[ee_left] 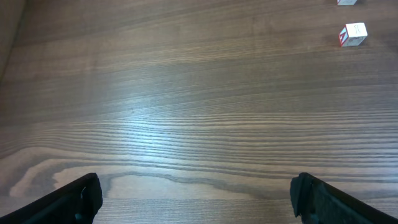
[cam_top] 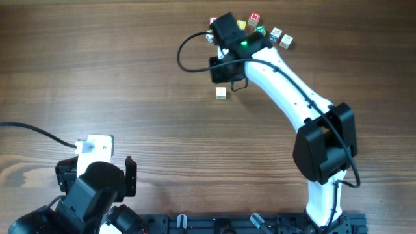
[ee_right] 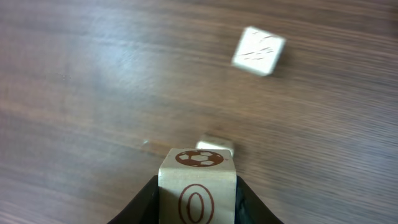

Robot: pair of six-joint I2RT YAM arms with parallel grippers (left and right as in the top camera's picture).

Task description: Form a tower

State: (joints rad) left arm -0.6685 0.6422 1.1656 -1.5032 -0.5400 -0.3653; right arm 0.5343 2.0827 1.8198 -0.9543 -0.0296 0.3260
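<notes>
The left claw [ee_left: 194,186] hangs wide apart over the near left of the worktop [cam_top: 130,97], well apart from the blocks. At far centre the tower [cam_top: 221,93], its height unclear from above, stands just on the near side of the right claw [ee_right: 198,206], the closer arm by far, clamped on a football-marked cube [ee_right: 198,177].
</notes>
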